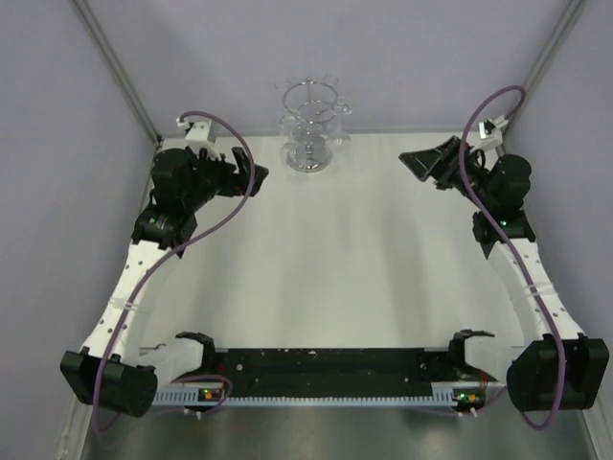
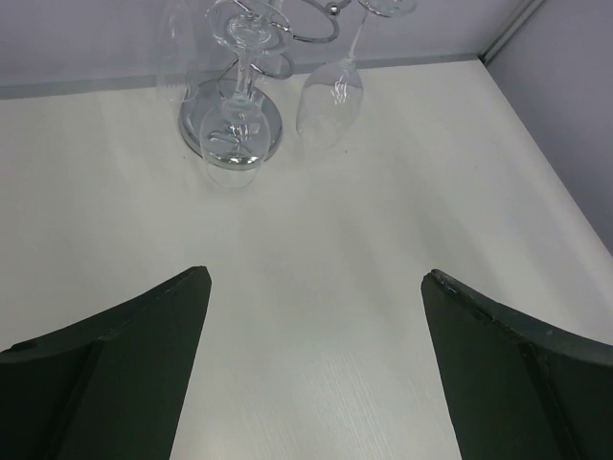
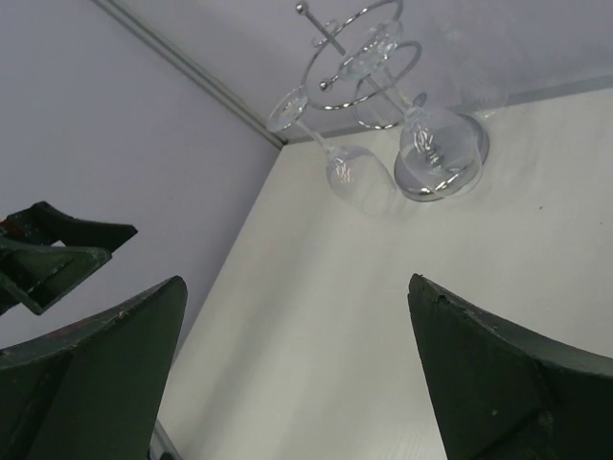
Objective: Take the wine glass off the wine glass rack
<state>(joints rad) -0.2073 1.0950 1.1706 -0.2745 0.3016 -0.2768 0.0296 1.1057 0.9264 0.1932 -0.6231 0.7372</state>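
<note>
The chrome wine glass rack stands at the table's far middle, against the back wall. Clear wine glasses hang upside down from its top loops. In the left wrist view the rack's round mirrored base is at the top, with one glass hanging to its right and another in front. The right wrist view shows the rack's wire ring and a hanging glass. My left gripper is open and empty, left of the rack. My right gripper is open and empty, right of it.
Grey walls close the table in on the left, the back and the right. A black strip with the arm bases runs along the near edge. The left gripper's fingers show at the left of the right wrist view.
</note>
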